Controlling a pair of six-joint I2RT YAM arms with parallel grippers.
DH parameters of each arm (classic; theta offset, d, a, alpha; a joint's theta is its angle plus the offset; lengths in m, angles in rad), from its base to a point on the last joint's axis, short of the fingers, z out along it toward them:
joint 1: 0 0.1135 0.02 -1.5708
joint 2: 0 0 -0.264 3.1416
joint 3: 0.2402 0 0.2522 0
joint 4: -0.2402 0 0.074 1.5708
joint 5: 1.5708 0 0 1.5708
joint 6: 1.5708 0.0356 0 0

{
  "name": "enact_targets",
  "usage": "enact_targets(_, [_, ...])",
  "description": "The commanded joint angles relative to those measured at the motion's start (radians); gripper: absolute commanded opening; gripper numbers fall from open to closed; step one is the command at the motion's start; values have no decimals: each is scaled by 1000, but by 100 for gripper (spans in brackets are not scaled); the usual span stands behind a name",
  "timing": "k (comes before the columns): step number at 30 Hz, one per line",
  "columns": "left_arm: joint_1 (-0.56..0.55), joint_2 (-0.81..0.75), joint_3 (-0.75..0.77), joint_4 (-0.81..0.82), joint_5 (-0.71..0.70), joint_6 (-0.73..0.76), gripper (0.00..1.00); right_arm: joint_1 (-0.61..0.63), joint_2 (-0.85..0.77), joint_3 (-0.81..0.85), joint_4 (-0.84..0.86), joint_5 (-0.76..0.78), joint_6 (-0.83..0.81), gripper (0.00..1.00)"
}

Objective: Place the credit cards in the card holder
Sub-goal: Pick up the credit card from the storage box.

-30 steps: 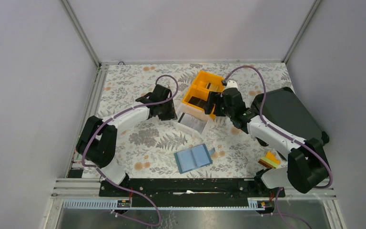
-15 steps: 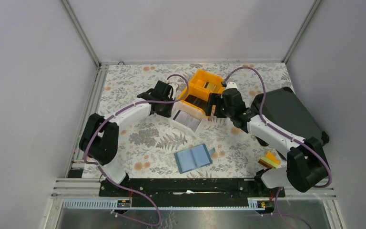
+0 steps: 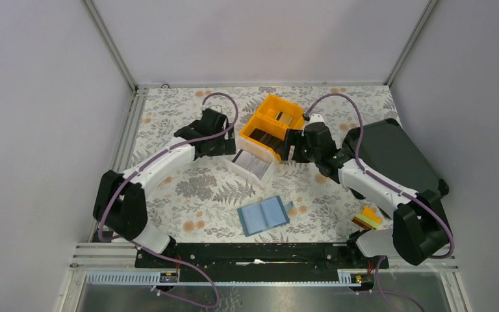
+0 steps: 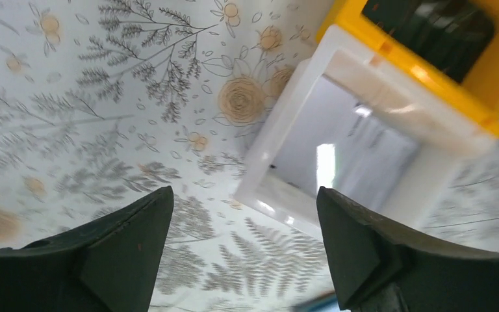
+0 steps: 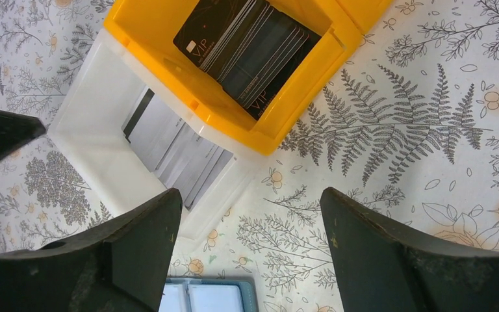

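The table cover (image 3: 195, 188) is white, printed with grey ferns and tan-orange blossoms. One bin (image 5: 286, 123) is yellow-orange, its credit cards (image 5: 247, 49) black, one lettered VIP in pale print. The white bin (image 5: 97, 97) shows pale grey cards (image 5: 175, 146). The card holder (image 3: 264, 215) is teal-blue, the hard case (image 3: 393, 156) black, and the cables (image 3: 357, 136) purple.

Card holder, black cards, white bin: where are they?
card holder (image 3: 264, 215), top view, middle of its open inside.
black cards (image 5: 247, 47), right wrist view, face of the stack.
white bin (image 5: 92, 117), right wrist view, its left wall.
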Motion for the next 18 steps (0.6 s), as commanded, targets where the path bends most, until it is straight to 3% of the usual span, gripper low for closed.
enact_targets(1, [2, -114, -82, 37, 45, -431, 85, -6, -55, -21, 2, -26, 8, 85])
enact_targets(5, [-28, -165, -226, 189, 115, -644, 85, -5, -79, -34, 2, -30, 8, 85])
enact_targets(8, [-52, -169, -288, 283, 121, -724, 84, -5, -95, -42, 1, -29, 9, 85])
enact_targets(12, [-65, -130, -284, 325, 131, -725, 80, -5, -113, -50, 1, -51, 11, 85])
enact_targets(18, [-47, -78, -252, 277, 69, -664, 57, -5, -130, -62, 1, -75, 14, 84])
